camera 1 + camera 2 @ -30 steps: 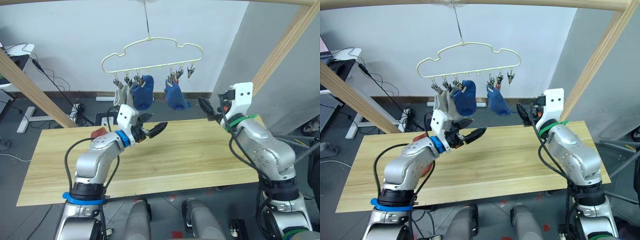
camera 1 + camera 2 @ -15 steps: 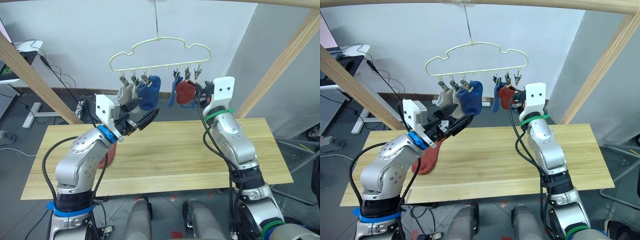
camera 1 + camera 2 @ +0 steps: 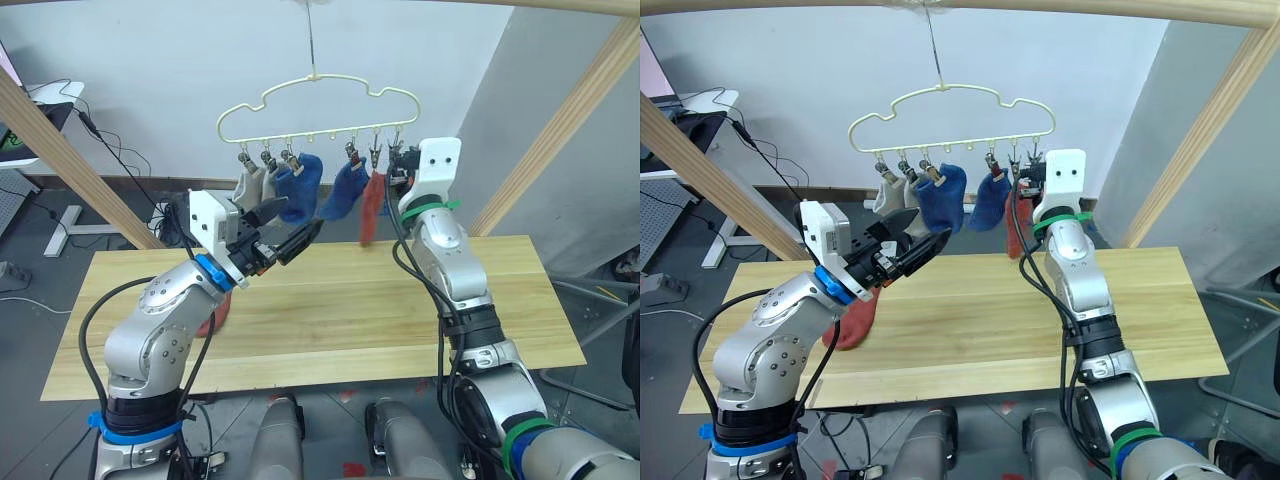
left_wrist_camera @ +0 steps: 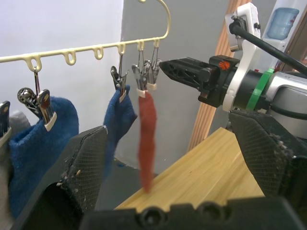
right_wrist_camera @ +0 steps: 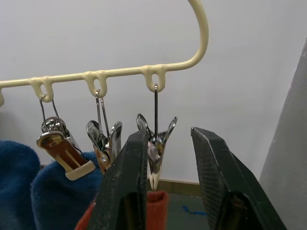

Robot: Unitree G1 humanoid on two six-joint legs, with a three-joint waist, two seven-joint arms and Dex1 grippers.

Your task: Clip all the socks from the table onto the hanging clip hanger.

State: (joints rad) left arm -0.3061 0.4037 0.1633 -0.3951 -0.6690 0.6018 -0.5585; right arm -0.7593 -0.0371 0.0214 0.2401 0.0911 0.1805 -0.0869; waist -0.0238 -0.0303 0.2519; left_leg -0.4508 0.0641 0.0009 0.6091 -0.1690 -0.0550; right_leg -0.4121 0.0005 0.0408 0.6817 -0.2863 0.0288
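Five socks hang on the clip hanger [image 3: 318,100] — two grey, two blue, one red sock [image 3: 371,205] — and a second red one [image 3: 852,320] lies on the table [image 3: 400,320]. Right gripper [image 5: 165,158], fingers apart, straddles the end clip [image 5: 154,153]; left gripper [image 3: 918,245], open, holds nothing.

The table [image 3: 400,320] of light wooden planks carries 1 rust-red sock [image 3: 853,322], seemingly draped at its left part.
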